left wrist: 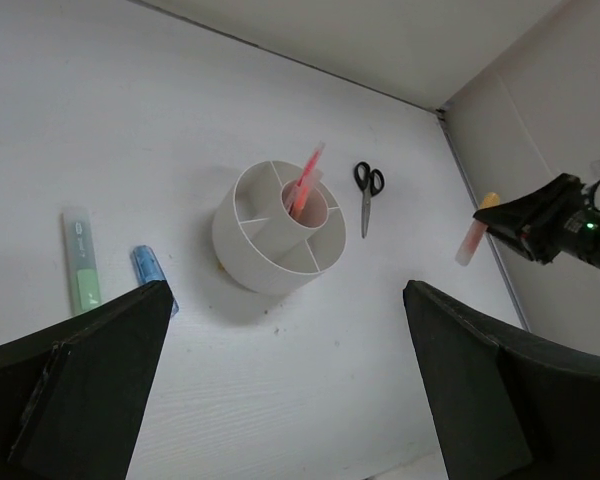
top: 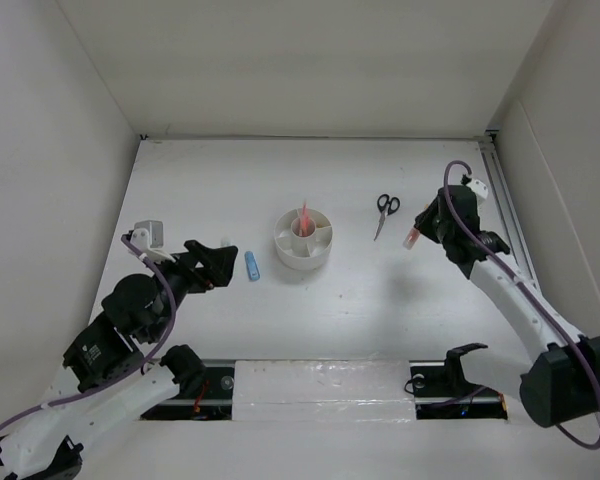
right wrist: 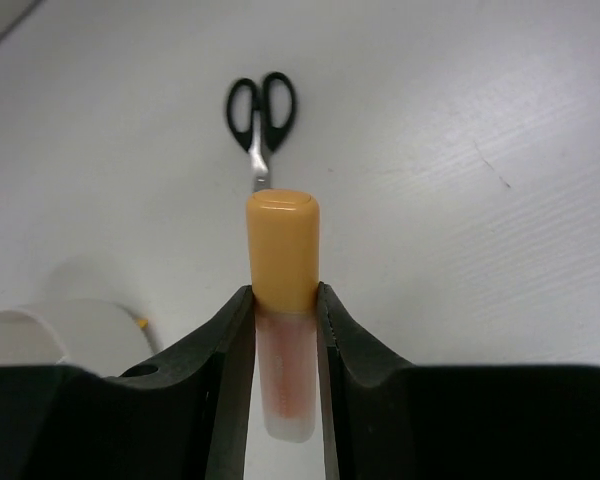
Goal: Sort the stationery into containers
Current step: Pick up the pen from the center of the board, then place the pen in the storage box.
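The round white organizer (top: 303, 240) stands mid-table with pink pens (top: 305, 218) upright in its centre cup; it also shows in the left wrist view (left wrist: 278, 240). My right gripper (top: 420, 232) is shut on the orange-yellow marker (right wrist: 282, 300) and holds it above the table, right of the organizer and just right of the black-handled scissors (top: 385, 213). The scissors lie flat (right wrist: 259, 120). My left gripper (top: 220, 262) is open and empty, left of the organizer. A blue marker (top: 252, 265) lies beside its fingertips. A green marker (left wrist: 80, 260) lies left of the blue one (left wrist: 150, 275).
White walls enclose the table on three sides. A rail (top: 505, 215) runs along the right edge. A taped strip (top: 320, 388) lies between the arm bases at the near edge. A small yellow speck (right wrist: 140, 323) lies by the organizer's foot.
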`<state>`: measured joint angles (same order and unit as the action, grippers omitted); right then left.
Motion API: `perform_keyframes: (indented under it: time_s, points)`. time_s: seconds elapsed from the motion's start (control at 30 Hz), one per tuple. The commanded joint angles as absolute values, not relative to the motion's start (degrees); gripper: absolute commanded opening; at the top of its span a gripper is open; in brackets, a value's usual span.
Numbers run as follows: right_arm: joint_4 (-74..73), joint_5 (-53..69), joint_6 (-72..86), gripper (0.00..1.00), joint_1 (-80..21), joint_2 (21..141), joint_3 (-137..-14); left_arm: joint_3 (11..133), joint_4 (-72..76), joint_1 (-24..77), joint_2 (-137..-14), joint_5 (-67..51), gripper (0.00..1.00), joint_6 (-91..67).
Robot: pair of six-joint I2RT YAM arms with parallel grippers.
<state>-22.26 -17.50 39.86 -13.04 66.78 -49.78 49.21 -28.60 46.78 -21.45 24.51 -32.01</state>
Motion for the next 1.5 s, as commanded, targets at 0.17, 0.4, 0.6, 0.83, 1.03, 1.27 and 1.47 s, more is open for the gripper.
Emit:
perform_keyframes:
  time_s: [0.17,0.4,0.6,0.83,1.03,1.27,1.47]
  points:
    - [-7.83,-8.79,28.48,0.00,-18.44,57.92,-51.23,49.75,-28.39,46.85,-22.85,27.33,1.00,-33.57]
    - [-2.03,-7.73,23.03,0.00,-25.83,57.92,-52.29,49.75,-28.39,46.85,-24.08,27.86,1.00,-34.10]
    - [4.20,-5.19,19.52,0.00,-29.43,59.06,-52.29,49.75,-28.39,46.85,-24.61,27.86,1.00,-34.10]
    - [15.88,-4.13,16.44,0.00,-33.83,61.34,-48.70,49.75,-28.39,46.85,-24.61,27.86,1.00,-34.10]
    - [27.32,1.40,16.44,0.00,-34.89,66.61,-45.27,49.75,-28.39,46.85,-25.14,27.33,1.00,-33.57]
    - [40.24,5.36,15.12,0.00,-37.27,70.83,-43.24,49.75,-27.86,46.85,-24.52,27.33,1.00,-33.05]
    - [46.84,8.35,14.59,0.00,-37.27,74.36,-41.40,49.75,-27.86,46.85,-24.52,26.19,1.00,-32.52]
